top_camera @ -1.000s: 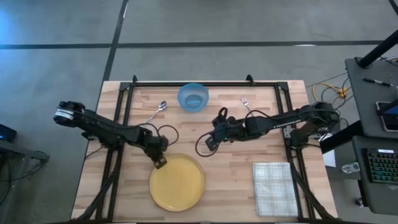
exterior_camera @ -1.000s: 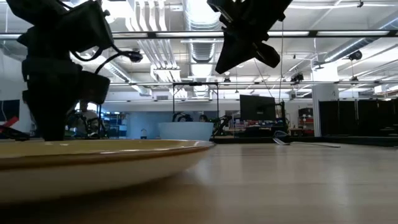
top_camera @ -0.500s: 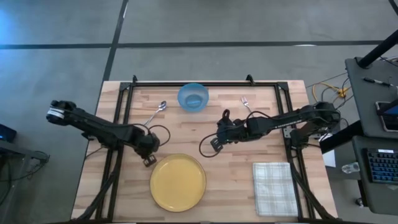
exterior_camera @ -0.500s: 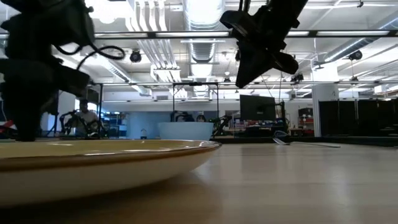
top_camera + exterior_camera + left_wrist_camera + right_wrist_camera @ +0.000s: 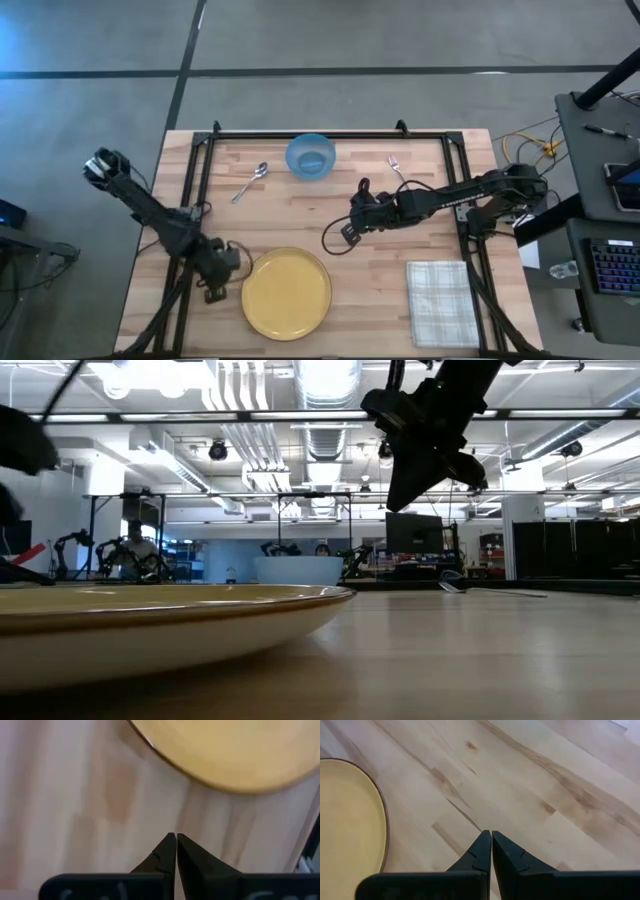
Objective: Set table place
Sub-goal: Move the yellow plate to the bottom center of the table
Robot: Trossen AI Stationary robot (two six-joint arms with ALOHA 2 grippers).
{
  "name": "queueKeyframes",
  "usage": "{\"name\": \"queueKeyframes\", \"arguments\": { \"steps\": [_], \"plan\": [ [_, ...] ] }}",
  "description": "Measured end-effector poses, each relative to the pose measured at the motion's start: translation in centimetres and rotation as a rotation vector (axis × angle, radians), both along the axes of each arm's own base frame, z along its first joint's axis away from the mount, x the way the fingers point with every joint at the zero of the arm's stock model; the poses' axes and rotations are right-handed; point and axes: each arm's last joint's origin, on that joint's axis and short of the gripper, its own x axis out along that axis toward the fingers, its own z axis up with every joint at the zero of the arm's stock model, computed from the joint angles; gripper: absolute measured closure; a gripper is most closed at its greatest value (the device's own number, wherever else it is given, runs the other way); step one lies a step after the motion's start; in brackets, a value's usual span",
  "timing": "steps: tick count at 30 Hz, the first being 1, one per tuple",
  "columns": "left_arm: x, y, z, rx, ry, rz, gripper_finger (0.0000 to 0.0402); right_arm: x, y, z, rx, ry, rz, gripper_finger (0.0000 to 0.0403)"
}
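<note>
A yellow plate [image 5: 286, 292] lies flat on the light wood table [image 5: 380, 270] near its front edge; it also shows in the low view [image 5: 150, 615]. My left gripper [image 5: 213, 290] is shut and empty just left of the plate, above the bare wood; its wrist view shows the shut fingertips [image 5: 176, 840] and the plate's rim [image 5: 225, 765] beyond them. My right gripper [image 5: 343, 235] is shut and empty above the table's middle, to the far right of the plate; its wrist view shows the shut fingertips [image 5: 491, 837] and the plate's edge [image 5: 355, 820].
A blue bowl [image 5: 310, 156] stands at the far middle, with a spoon [image 5: 250, 182] to its left and a fork [image 5: 394, 166] to its right. A checked napkin [image 5: 441, 302] lies at the near right. Black frame rails [image 5: 300, 135] run along the far edge and the sides.
My left gripper has gone from the plate's far-left rim toward the table's left and near edges and now sits beside the plate's left side. The plate has shifted slightly to the right. My right gripper has drifted a little toward the right.
</note>
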Motion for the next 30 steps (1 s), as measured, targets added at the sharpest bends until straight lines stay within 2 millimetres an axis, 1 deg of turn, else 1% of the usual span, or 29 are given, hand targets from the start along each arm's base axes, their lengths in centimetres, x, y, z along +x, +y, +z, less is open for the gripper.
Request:
{"name": "queueKeyframes", "arguments": {
  "steps": [3,7,12,14,19,23,27,30],
  "plan": [
    [-0.2,-2.0,-0.5,-0.031,-0.005,-0.042,0.0402,0.0,0.0,-0.1,-0.007,0.006,0.01,0.0394],
    [0.6,-4.6,-1.1,-0.087,-0.054,-0.095,0.0402,0.0,-0.1,-0.1,-0.014,0.009,0.018,0.0394],
    [1.7,-6.1,-2.8,-0.05,-0.021,-0.089,0.0402,0.0,-0.4,-0.1,-0.016,0.01,0.009,0.0394],
    [2.0,-6.5,-3.3,-0.03,0.001,-0.075,0.0402,0.0,-0.6,-0.1,-0.016,0.01,0.004,0.0394],
    [2.7,-7.0,-3.7,-0.026,-0.001,-0.061,0.0401,0.0,-0.7,-0.1,-0.015,0.011,0.004,0.0394],
    [3.5,-6.8,-3.5,-0.053,-0.05,-0.057,0.0401,0.0,-0.7,-0.1,-0.017,0.012,0.009,0.0394],
    [4.7,-6.1,-3.5,-0.015,-0.15,-0.036,0.0401,0.0,-0.7,-0.1,-0.03,0.019,0.031,0.0394],
    [5.8,-5.7,-3.6,-0.02,-0.224,-0.019,0.0401,0.0,-0.7,-0.1,-0.031,0.02,0.034,0.0394]
  ]
}}
